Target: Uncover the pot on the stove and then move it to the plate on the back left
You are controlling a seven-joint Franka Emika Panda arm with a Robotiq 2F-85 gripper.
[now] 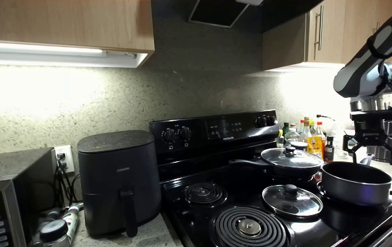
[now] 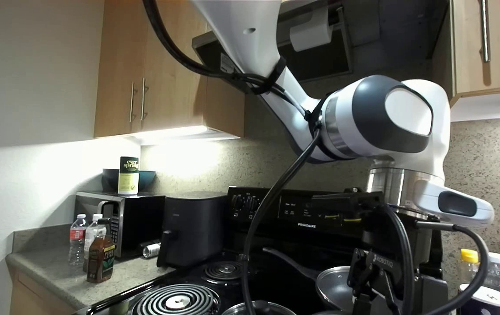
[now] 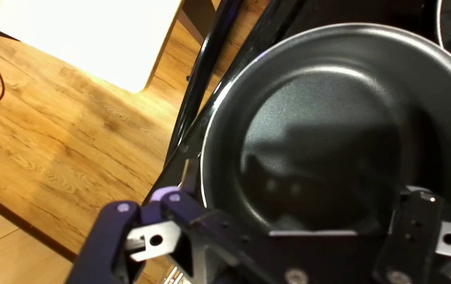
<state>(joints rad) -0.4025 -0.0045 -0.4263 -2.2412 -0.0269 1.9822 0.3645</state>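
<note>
Claw [image 1: 373,160] hangs empty above the uncovered pot [image 1: 355,188] at the front right of the stove [image 1: 244,188], fingers [image 3: 188,181] spread. Wrist view: one fingertip appears outside the rim, the other over the interior; lowering probably straddles the wall.

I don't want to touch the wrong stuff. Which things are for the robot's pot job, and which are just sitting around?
For the job: pot, loose glass lid, stove, small back-left burner, robot's hand.

Just sitting around: air fryer, microwave, lidded pan, brown drink bottle.
</note>
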